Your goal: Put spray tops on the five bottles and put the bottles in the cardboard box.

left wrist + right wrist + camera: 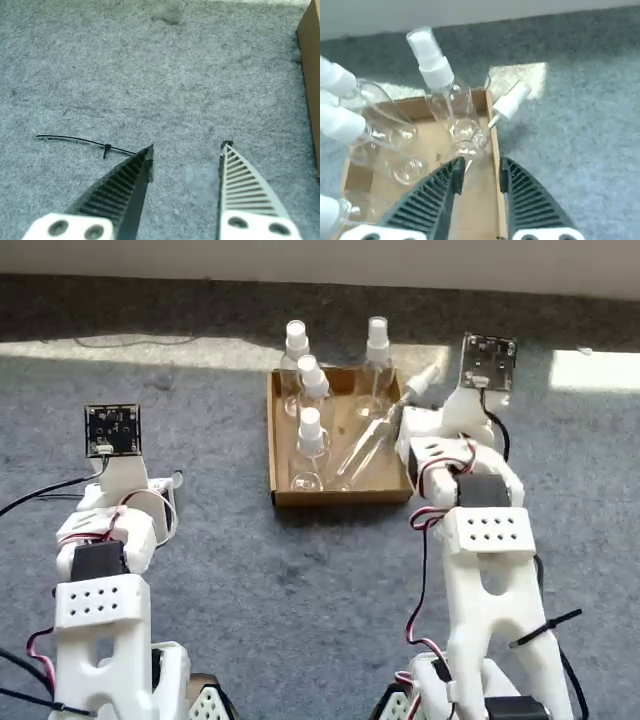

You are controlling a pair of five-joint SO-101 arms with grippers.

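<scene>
The cardboard box (283, 495) lies on the carpet between the arms. Three clear bottles with white spray tops (311, 375) stand along its left side, and another one (376, 360) stands at the back. One more capped bottle (375, 435) leans across the box, its spray top (512, 102) poking over the right wall. My right gripper (480, 167) hovers at that wall, open, its fingertips just short of the leaning bottle's body (469, 142). My left gripper (186, 150) is open above bare carpet, left of the box (311, 75).
A black zip tie (85, 141) lies on the grey carpet by the left gripper's dark finger. Sunlit patches fall behind the box near the wall. Open carpet stretches in front of the box between the two arms.
</scene>
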